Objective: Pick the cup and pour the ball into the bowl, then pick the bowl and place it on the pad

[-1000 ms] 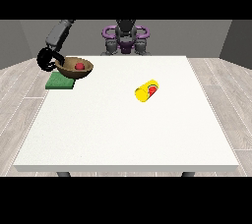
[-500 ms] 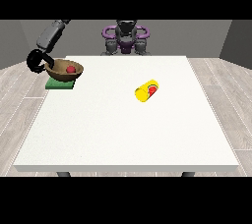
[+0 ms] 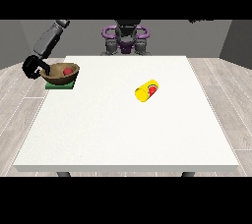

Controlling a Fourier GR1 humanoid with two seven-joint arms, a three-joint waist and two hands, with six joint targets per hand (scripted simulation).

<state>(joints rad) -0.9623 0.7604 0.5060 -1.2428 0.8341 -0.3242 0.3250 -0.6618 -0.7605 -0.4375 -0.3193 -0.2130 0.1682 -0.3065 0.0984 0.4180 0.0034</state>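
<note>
Single front camera stood across table [image 3: 123, 134], raised, faced robot [image 3: 126, 39] at far edge; whole tabletop showed; no second view.

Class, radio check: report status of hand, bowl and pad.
Hand at view's left at bowl rim. Bowl, red ball inside, over green pad. Yellow cup lies mid-table, apart.

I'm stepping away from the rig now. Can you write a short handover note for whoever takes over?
Hand at the view's left: at the bowl's left rim; whether its fingers are closed cannot be told.
The other hand just shows at the view's top right edge.
Bowl: over the green pad at the table's left edge, red ball inside.
Yellow cup: on its side mid-table, something red at its mouth.
Done: pour.
Left: confirm the bowl rests on the pad, release.
</note>
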